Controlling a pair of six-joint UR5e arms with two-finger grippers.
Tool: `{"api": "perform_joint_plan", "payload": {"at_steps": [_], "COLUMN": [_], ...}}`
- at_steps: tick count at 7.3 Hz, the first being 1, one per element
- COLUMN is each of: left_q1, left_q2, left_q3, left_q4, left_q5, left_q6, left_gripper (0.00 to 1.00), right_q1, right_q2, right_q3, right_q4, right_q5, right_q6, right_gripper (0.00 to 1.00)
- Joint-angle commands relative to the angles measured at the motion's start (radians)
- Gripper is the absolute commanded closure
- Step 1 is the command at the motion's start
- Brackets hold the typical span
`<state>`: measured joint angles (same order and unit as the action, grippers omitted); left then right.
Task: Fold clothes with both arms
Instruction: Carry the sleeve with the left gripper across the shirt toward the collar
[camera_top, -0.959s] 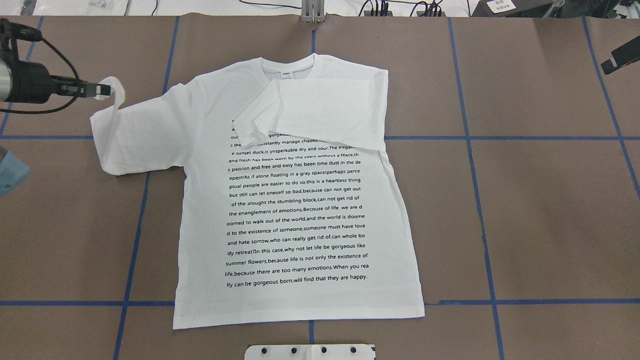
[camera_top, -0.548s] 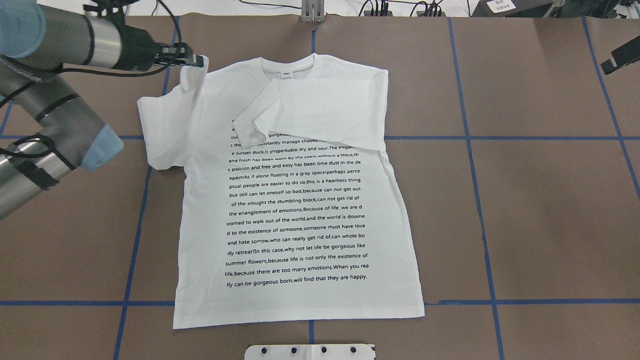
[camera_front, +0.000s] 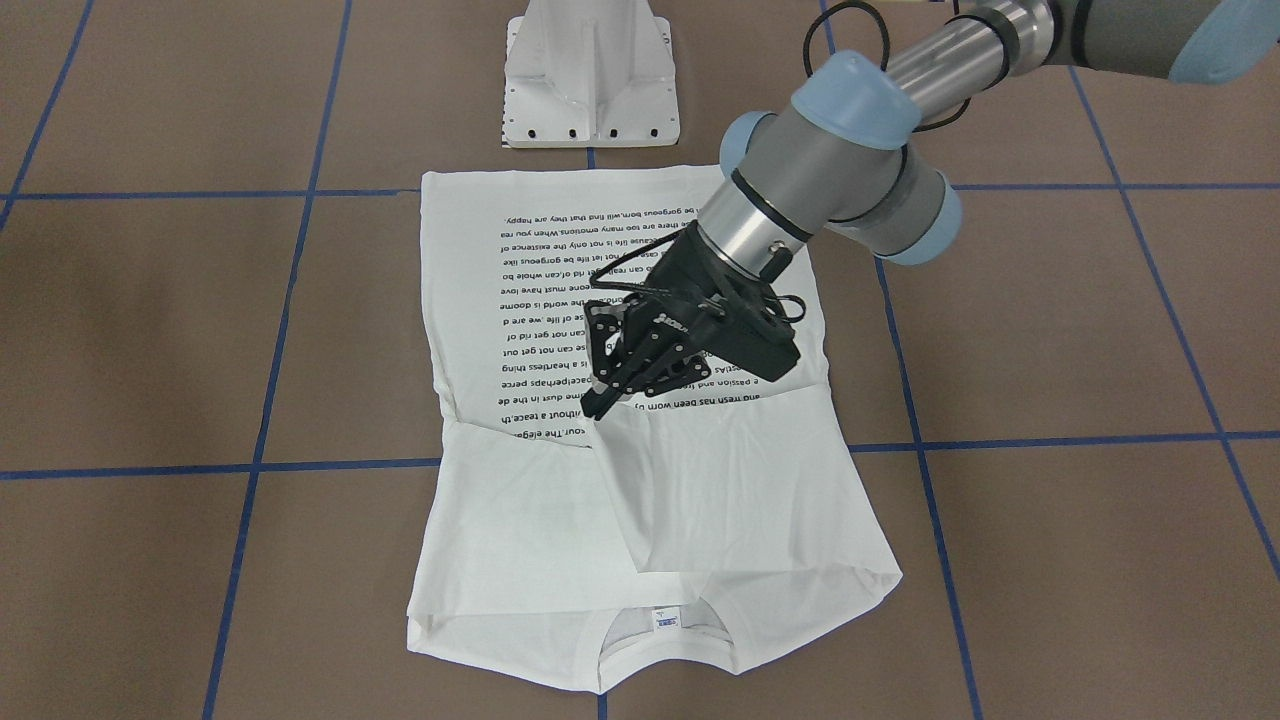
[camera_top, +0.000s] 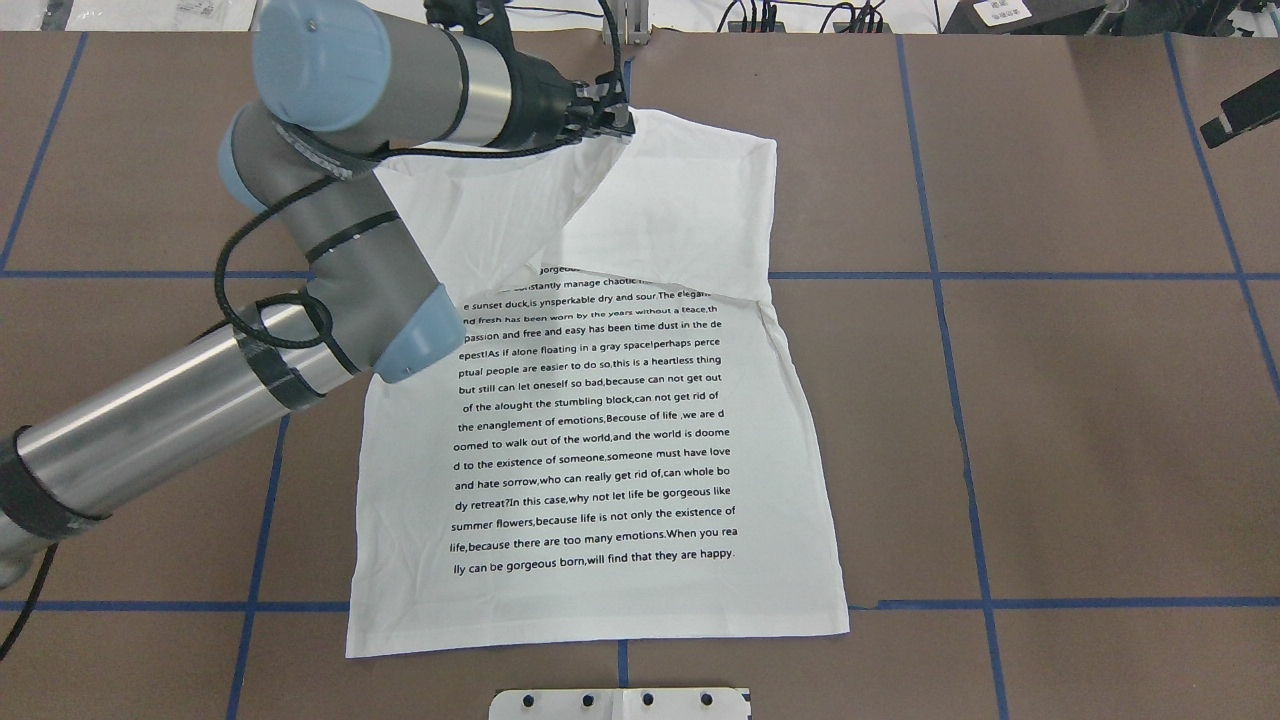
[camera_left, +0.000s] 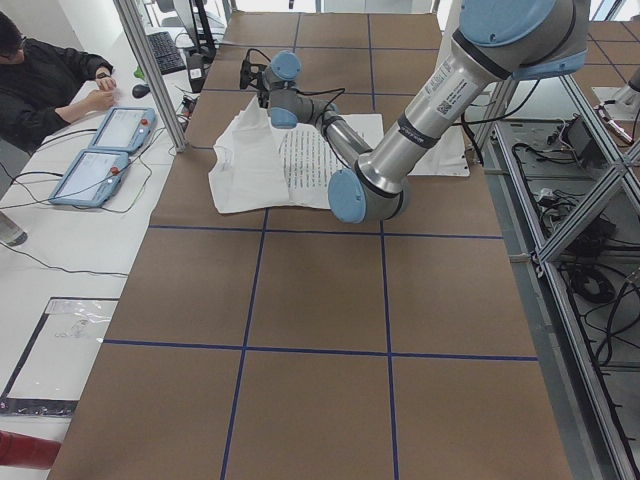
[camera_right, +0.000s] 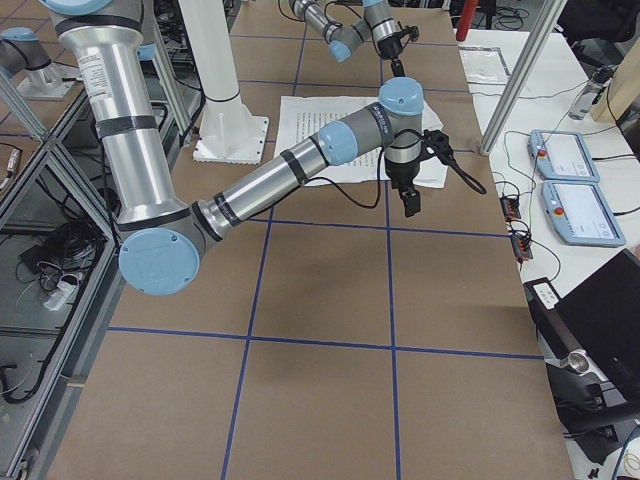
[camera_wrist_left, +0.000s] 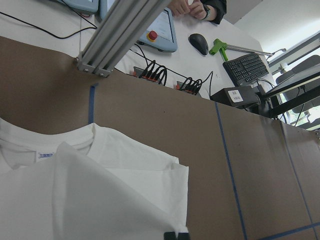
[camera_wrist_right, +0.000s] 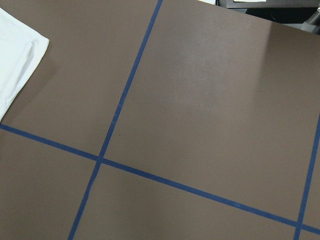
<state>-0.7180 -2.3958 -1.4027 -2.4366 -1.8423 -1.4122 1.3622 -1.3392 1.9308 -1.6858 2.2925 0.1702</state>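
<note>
reaches in from left edge with left arm (camera_top: 300, 300), elbow bent over shoulder of shirt (camera_top: 600, 450). clamps fingers of left gripper (camera_top: 622, 122) on end of sleeve (camera_top: 500, 210), cloth stretched slantwise over chest and lifted above collar area. shows rest of white shirt flat on brown table (camera_top: 1080, 400), print up, hem nearest robot, other sleeve (camera_top: 690, 200) folded across chest. shows right gripper (camera_top: 1240, 118) at far right edge, well apart from shirt; cannot tell whether fingers apart or together.
</note>
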Motion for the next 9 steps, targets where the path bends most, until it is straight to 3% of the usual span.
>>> {"api": "perform_joint_plan", "payload": {"at_steps": [1,3,4,5,7,9], "left_q1": [0.109,0.182,0.198,0.224,0.236,0.229], "left_q2": [-0.011,0.003,-0.005,-0.003,0.007,0.016], "left_q3": [0.001,0.01,0.04,0.047,0.036,0.036], "left_q4": [0.008,0.007,0.004,0.002,0.014,0.131], "left_q5": [0.06,0.112,0.121,0.124,0.153,0.144], "left_q6": [-0.007,0.004,0.006,0.004,0.042,0.139], "left_gripper": [1.0,1.0,0.93,0.01,0.0,0.0], "right_q1": [0.0,0.0,0.0,0.0,-0.002,-0.006], "right_q2": [0.0,0.0,0.0,0.0,0.005,0.014], "right_q3": [-0.001,-0.001,0.001,0.002,0.004,0.005], "right_q4": [0.0,0.0,0.0,0.0,0.001,0.002], "right_q5": [-0.001,-0.001,-0.001,-0.001,-0.001,-0.001], "right_q6": [0.0,0.002,0.002,0.002,0.024,0.051], "right_gripper": [0.0,0.0,0.0,0.0,0.0,0.0]}}
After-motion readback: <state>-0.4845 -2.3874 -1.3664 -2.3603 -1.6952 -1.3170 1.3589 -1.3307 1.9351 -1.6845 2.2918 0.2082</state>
